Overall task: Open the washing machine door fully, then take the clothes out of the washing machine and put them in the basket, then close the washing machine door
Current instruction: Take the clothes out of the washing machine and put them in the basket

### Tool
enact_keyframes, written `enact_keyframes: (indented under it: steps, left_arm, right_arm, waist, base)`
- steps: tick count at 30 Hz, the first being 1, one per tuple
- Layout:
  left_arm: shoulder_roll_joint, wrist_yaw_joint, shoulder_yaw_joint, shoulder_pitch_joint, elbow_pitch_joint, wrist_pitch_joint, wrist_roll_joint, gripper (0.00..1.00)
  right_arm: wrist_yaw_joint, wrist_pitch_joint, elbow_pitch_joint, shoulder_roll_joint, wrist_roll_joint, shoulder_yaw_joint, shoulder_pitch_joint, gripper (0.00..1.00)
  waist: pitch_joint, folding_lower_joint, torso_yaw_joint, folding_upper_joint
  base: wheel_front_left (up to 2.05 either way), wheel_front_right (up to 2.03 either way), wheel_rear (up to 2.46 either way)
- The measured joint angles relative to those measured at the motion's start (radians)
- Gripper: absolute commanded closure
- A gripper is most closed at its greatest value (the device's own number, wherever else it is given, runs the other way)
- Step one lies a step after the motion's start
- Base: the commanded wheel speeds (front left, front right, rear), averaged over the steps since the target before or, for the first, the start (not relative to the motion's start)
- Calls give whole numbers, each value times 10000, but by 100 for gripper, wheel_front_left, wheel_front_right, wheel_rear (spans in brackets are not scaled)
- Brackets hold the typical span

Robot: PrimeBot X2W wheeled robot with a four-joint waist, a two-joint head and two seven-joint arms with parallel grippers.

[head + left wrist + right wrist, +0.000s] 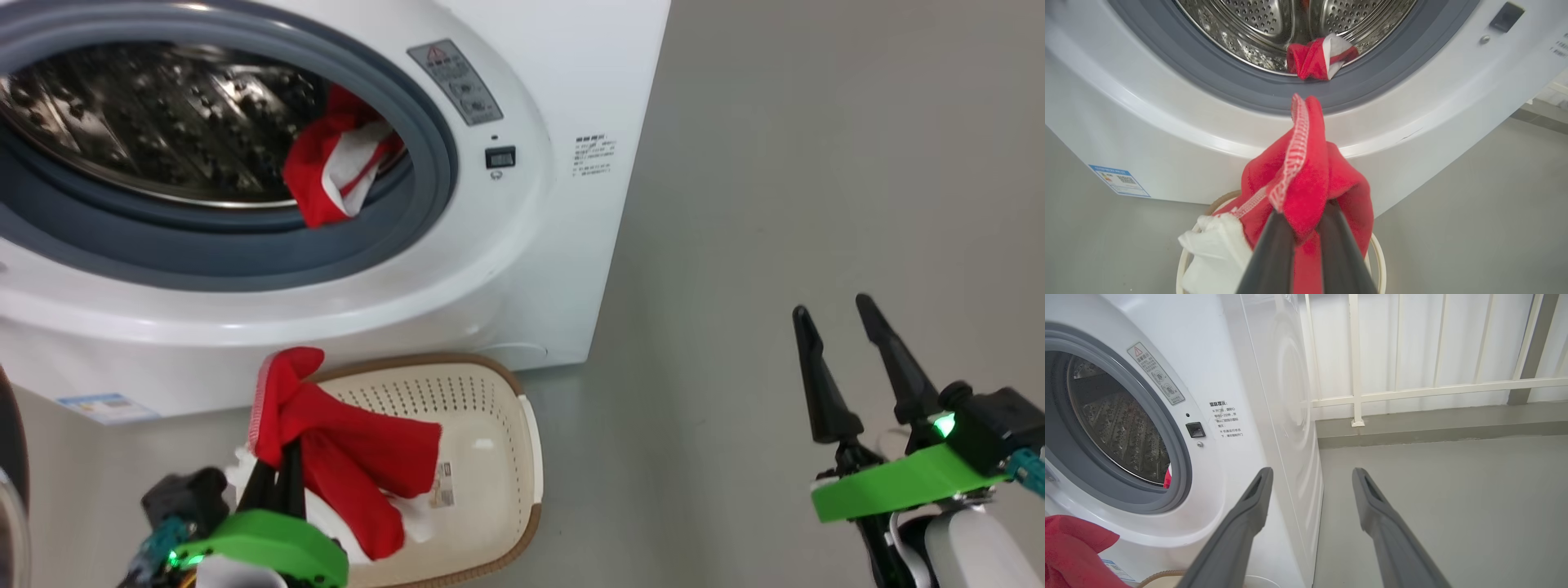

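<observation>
Unloading under way: the left fingers (1272, 253), pressed together, pinch a red garment (351, 457) that drapes over their tips, with the basket (531, 433) directly beneath and just beyond them. The likely next move is to lower slightly and part the fingers so the cloth drops inside the rim. A second red-and-white garment (331, 175) lies on the lip of the washing machine (522, 269) drum, above and ahead of the fingertips. The left arm angles up from low down. The right fingers (820, 384) stand spread and empty, pointing up over bare floor, well apart from the machine.
</observation>
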Motion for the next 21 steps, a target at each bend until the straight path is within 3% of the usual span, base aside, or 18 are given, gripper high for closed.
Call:
enact_keyframes:
  steps: [12, 21]
  left_arm:
    - [-134, -491, -418, -2922, 5081, 203, -587, 100]
    - [-245, -1356, -316, -4602, 7904, 932, -2104, 100]
  right_arm:
    - [0, 0, -148, -247, 203, 474, -908, 0]
    - [0, 0, -178, -311, 278, 602, -1462, 0]
  waist:
    - [1416, 0, 48, 0]
    - [2385, 0, -52, 0]
  base:
    - [0, 0, 0]
    - [0, 0, 0]
